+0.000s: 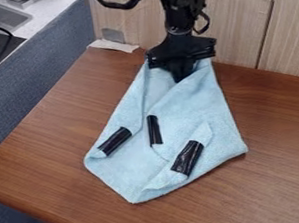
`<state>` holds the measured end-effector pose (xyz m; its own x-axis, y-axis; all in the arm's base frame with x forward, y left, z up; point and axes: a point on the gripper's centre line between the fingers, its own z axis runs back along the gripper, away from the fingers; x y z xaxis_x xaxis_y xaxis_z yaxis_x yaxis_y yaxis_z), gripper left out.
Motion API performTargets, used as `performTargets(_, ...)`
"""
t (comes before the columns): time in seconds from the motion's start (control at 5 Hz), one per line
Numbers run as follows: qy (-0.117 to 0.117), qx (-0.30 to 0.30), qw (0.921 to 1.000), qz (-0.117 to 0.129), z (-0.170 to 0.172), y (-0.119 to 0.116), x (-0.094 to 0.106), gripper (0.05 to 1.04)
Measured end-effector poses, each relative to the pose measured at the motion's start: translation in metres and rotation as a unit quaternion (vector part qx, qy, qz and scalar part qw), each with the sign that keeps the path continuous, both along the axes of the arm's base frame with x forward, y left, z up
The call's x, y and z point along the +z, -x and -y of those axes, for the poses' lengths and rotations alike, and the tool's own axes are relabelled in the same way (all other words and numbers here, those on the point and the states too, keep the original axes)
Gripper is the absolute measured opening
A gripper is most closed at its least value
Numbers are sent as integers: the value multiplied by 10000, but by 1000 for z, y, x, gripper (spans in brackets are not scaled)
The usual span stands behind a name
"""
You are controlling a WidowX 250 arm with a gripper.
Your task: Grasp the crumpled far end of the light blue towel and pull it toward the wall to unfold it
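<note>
Light-blue towel (211, 99) is being supported by the desk (287, 179), with its folds being marked by a left black strip (115, 141), a middle black strip (155, 129) and a right black strip (188, 157). Its narrowed far end is being met by the gripper (182, 75) near the wood panelling (244, 28). Engagement at this end is judged to be the step being performed; whether the fabric is being grasped cannot be told. For the next move, a secure hold is being called for before any displacement, without the folds being disturbed.
</note>
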<state>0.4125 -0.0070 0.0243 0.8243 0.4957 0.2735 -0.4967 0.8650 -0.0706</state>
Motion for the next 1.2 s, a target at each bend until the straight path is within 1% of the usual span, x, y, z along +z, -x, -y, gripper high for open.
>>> performTargets(0.2,-4,-46,9999,-90,1,2,0,449)
performTargets(0.4,27,-57,9998,-203,2,5,-1,755)
performTargets(0.6,102,-125,9993,-350,4,8,4,989)
performTargets(0.8,58,-168,9993,-323,1,8,25,1007)
performTargets(1.0,23,-135,9996,-242,-1,15,58,1001)
performTargets(1.2,16,-112,9998,-143,-10,22,86,1000)
